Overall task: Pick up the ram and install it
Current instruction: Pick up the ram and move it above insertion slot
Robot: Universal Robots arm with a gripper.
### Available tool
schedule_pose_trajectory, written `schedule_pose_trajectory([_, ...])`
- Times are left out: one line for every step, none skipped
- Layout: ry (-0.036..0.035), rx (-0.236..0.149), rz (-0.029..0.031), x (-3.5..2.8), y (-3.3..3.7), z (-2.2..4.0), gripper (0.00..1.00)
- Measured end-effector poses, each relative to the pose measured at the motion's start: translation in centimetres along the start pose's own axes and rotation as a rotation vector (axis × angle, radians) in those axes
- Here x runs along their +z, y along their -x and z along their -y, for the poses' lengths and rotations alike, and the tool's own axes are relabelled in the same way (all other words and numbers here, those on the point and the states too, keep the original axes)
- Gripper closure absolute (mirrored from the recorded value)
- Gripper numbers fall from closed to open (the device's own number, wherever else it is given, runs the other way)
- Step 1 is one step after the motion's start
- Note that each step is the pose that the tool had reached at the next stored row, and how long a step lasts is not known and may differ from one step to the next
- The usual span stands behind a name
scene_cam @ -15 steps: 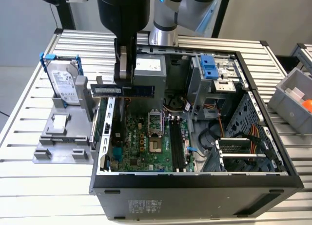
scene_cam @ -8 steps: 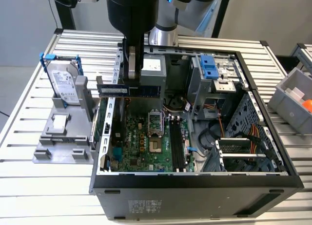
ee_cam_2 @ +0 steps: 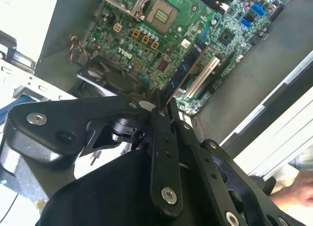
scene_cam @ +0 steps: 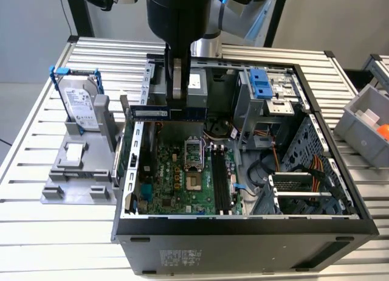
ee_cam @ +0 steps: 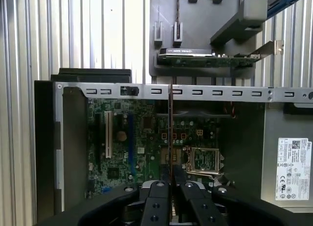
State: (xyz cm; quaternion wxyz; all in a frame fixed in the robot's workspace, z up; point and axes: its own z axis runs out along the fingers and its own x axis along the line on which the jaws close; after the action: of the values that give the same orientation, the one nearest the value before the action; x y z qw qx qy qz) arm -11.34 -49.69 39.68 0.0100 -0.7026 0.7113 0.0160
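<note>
one ram (scene_cam: 151,113) in tool (scene_cam: 177,106) above motherboard (scene_cam: 176,185)

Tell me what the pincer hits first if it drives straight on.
Probably the case rim, met by the ram it grips rather than by the pincer itself. The ram's far end seems to lie over the case rim, though depth is unclear.
</note>
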Motion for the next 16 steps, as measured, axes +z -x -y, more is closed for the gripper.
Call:
schedule_pose_trajectory([0.0,0.0,0.0,0.0,0.0,0.15,1.0])
schedule_pose_trajectory([0.0,0.0,0.0,0.0,0.0,0.29,1.0])
schedule_pose_trajectory([0.0,0.0,-0.0001,-0.01,0.0,0.43,1.0])
schedule_pose_trajectory([0.0,0.0,0.0,0.0,0.0,0.56,1.0])
schedule_pose_trajectory([0.0,0.0,0.0,-0.01,0.0,0.65,1.0])
schedule_pose_trajectory([0.0,0.0,0.0,-0.01,0.0,0.69,1.0])
schedule_pose_trajectory([0.0,0.0,0.0,-0.01,0.0,0.69,1.0])
schedule_pose_trajectory([0.0,0.0,0.0,-0.01,0.0,0.7,1.0])
schedule_pose_trajectory([0.0,0.0,0.0,-0.01,0.01,0.71,1.0])
schedule_pose_trajectory([0.0,0.0,0.0,-0.01,0.01,0.72,1.0])
schedule_pose_trajectory([0.0,0.0,0.0,-0.01,0.01,0.84,1.0])
schedule_pose_trajectory([0.0,0.0,0.0,-0.01,0.02,1.01,1.0])
schedule_pose_trajectory([0.0,0.0,0.0,-0.01,0.02,1.26,1.0])
schedule_pose_trajectory([0.0001,0.0,0.0,-0.01,0.02,1.57,1.0])
schedule_pose_trajectory([0.0001,0.0,0.0,-0.02,0.02,1.85,1.0])
schedule_pose_trajectory([0.0,0.0,0.0,-0.02,0.03,2.17,1.0])
